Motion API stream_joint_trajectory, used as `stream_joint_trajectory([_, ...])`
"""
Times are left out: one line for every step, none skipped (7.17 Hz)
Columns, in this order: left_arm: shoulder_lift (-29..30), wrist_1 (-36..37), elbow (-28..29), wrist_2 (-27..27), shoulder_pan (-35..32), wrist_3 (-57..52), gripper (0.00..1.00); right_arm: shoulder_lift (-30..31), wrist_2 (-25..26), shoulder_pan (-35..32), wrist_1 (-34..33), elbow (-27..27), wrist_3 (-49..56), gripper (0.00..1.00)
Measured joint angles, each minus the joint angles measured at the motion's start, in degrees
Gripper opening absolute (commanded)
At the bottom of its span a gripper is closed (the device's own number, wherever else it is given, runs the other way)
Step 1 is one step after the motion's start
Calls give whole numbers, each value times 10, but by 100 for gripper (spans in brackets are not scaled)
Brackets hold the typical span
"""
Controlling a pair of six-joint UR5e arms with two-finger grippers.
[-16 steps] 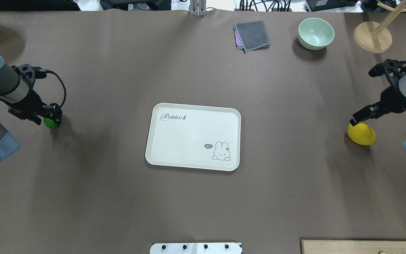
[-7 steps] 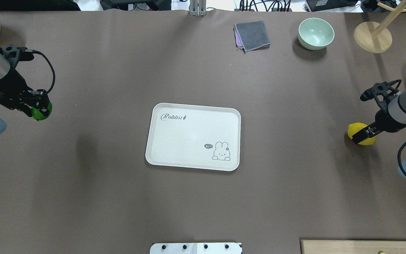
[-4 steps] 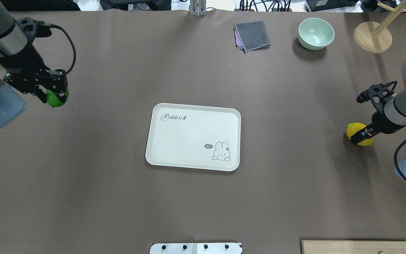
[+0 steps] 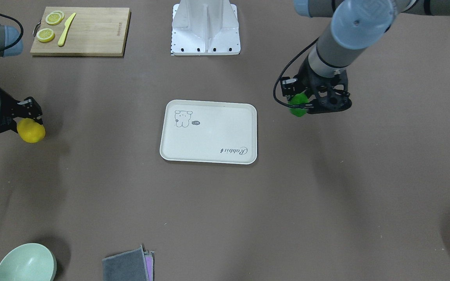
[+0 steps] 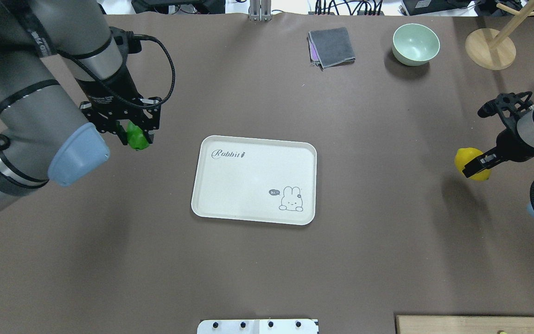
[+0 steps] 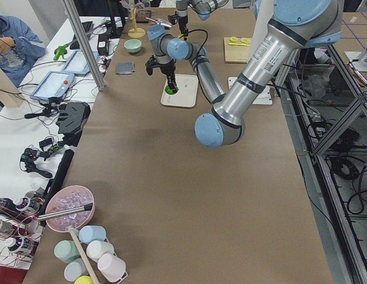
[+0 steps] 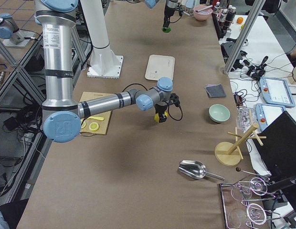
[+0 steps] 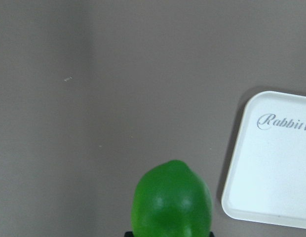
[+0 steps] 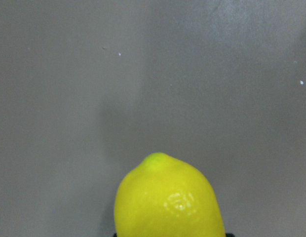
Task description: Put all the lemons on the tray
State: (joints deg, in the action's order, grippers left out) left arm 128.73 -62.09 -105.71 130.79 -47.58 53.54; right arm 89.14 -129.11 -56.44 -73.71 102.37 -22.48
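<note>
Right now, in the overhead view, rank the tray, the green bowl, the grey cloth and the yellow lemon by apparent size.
1. Tray, by far the largest.
2. Bowl and cloth: they look about alike, so I won't rank them.
3. Yellow lemon, clearly the smallest.

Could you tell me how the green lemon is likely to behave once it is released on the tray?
The green lemon looks oval and rounded, so it may roll on the flat tray; the raised rim would probably stop it. Its glossy skin may slip in the left tool.
</note>
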Motion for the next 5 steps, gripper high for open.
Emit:
stream_joint_trajectory([12,-37,24,-6,22,58,0,-25,-12,-5,-11,8,-36,0])
stream_joint_trajectory([23,-76,50,-10,39,114,0,-64,-17,6,-19,10,-108,0])
stream_joint_trajectory([34,-104,71,-26,59,160,0,-103,-14,27,-21,9,-183,0])
stream_joint_trajectory([42,-133,90,-50,81,207,0,-142,-4,54,-22,7,-256,0])
stream_joint_trajectory([44,-168,110,-66,97,253,0,-176,16,86,-23,4,-321,0])
